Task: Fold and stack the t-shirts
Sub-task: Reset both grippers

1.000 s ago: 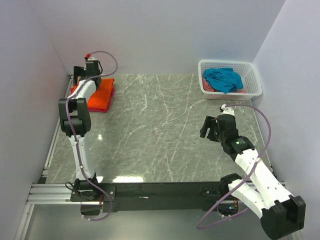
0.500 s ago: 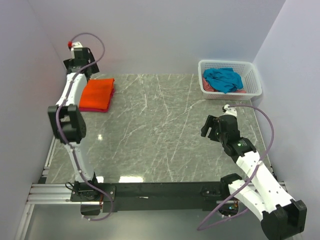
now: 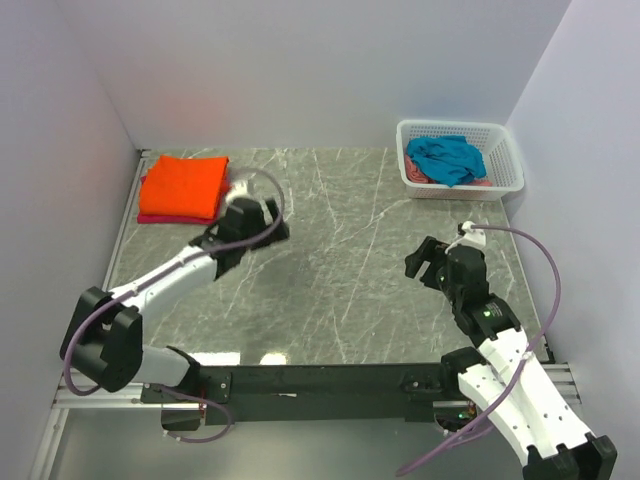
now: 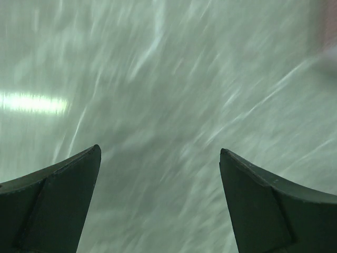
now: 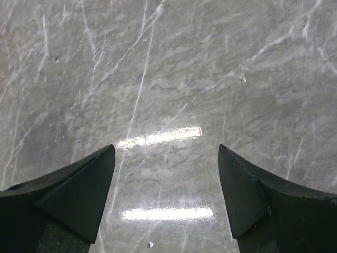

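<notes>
Grey veined stone table (image 3: 330,300), smooth and glossy under the lights.
An orange shirt (image 3: 184,186), folded flat and square, lies at the far left corner over a pink shirt (image 3: 160,218). A crumpled teal shirt (image 3: 446,158) fills the white lattice basket (image 3: 505,175) far right. Both the left gripper (image 4: 159,153) and right gripper (image 5: 166,147) hang spread wide, empty, above the stone.

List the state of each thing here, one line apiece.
orange t-shirt, folded, top of the stack
pink t-shirt, flat under the orange t-shirt, only its edge showing
teal t-shirt, crumpled in the basket
basket, upright, holding cloth
left tool, open, empty
right tool, open, empty
</notes>
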